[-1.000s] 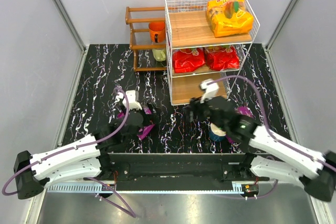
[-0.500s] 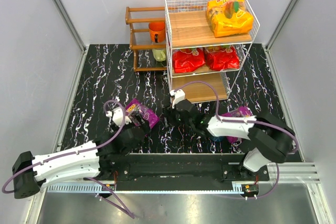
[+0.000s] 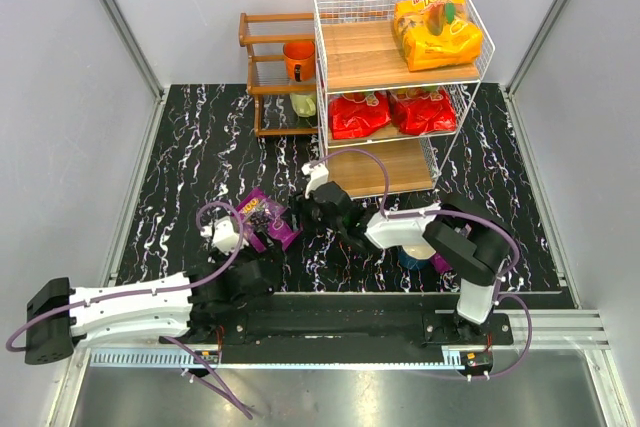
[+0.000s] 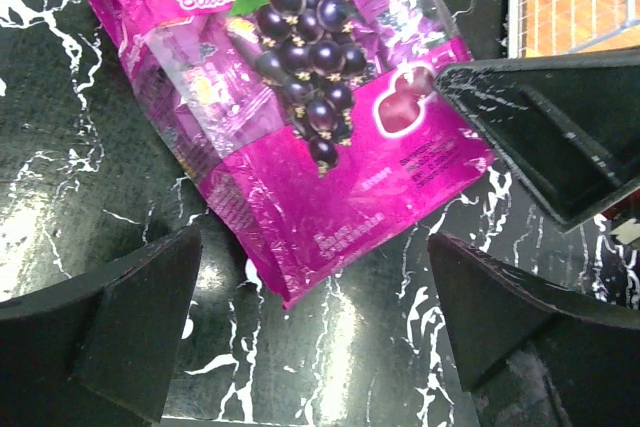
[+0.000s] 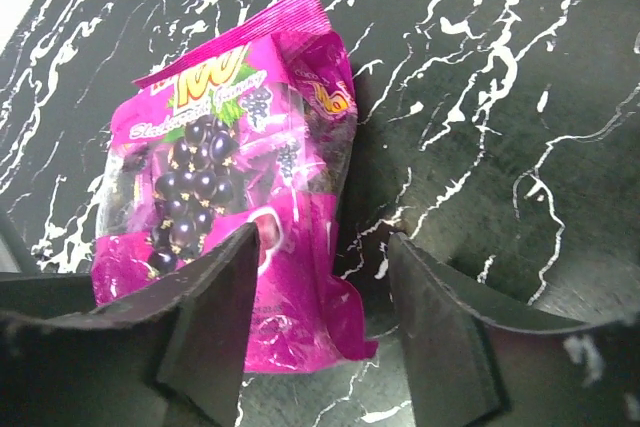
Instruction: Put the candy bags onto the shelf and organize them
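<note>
Nearest the bases, the left claw (image 3: 258, 247) stands spread wide, low over the table (image 3: 190, 147), holding nothing. In the left wrist view both its fingers (image 4: 120, 327) sit short of the purple candy bag (image 4: 300, 127). The bag lies flat on the table just beyond them, blackcurrant picture up.

The right arm (image 3: 400, 232) reaches across from the right, with the right claw (image 3: 303, 215) at the same bag's shelf-side edge. In the right wrist view this claw (image 5: 325, 247) is also spread. One finger (image 5: 215, 317) overlaps the bag (image 5: 230, 187) and the other stands over bare table, so the bag's edge falls between them. We cannot tell whether either finger touches it.

A second purple bag (image 3: 441, 266) shows only as a sliver beneath the right arm.

Farther back stands the shelf (image 3: 355, 52). A red bag (image 3: 358, 114) and a second red bag (image 3: 422, 109) lie side by side on the middle board, and the orange-yellow bag (image 3: 437, 32) is on the top board, at its right.

Left of the shelf, a dark brown rack (image 3: 265, 82) holds an orange cup (image 3: 298, 59)
</note>
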Robot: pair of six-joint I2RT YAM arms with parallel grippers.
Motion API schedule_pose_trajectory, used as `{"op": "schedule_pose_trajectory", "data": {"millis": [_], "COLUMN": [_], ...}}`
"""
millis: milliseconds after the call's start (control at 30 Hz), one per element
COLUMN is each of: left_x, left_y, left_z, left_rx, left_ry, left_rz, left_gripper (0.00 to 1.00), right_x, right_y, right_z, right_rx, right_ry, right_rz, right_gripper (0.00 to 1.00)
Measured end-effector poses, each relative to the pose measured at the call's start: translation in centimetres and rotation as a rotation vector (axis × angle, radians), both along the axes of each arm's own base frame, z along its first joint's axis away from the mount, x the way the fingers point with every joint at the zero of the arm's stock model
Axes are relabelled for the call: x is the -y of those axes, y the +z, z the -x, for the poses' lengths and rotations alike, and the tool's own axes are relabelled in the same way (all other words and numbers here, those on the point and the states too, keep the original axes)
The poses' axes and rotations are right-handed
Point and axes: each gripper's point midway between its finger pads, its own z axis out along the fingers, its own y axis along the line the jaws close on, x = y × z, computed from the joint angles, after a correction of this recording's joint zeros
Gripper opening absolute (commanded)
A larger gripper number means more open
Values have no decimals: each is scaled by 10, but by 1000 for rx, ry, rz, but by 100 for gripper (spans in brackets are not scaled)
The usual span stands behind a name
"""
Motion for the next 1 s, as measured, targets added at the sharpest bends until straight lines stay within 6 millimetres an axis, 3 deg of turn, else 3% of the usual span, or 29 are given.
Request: {"op": "schedule_pose_trajectory", "data": {"millis": [100, 233, 333, 500, 667, 833, 933, 1000], "left_x": [-3, -7, -8, -7, -1, 2, 4, 8], "left_y": [-8, -18, -21, -19, -13, -16, -14, -12], "left_z": [1, 2, 1, -2, -7, -9, -10, -11], "left_rx": [-7, -11, -8, 17, 47, 50, 57, 65], "left_ry": [9, 20, 29, 42, 52, 56, 50, 35], "left_rz": [-11, -19, -15, 10, 44, 35, 33, 36], "left_gripper": [99, 99, 99, 99, 97, 74, 65, 63], "right_x": [-6, -11, -13, -12, 3, 17, 22, 25], "right_y": [-1, -5, -5, -5, -5, -4, -3, -2], "right_z": [1, 8, 12, 17, 25, 32, 36, 37], "right_rx": [-11, -45, -68, -91, -107, -117, -124, -125], "right_ry": [19, 58, 78, 84, 60, 42, 36, 30], "right_rz": [-15, -27, -41, -57, -58, -53, -53, -54], "right_gripper": [45, 17, 3, 0, 0, 0, 0, 0]}}
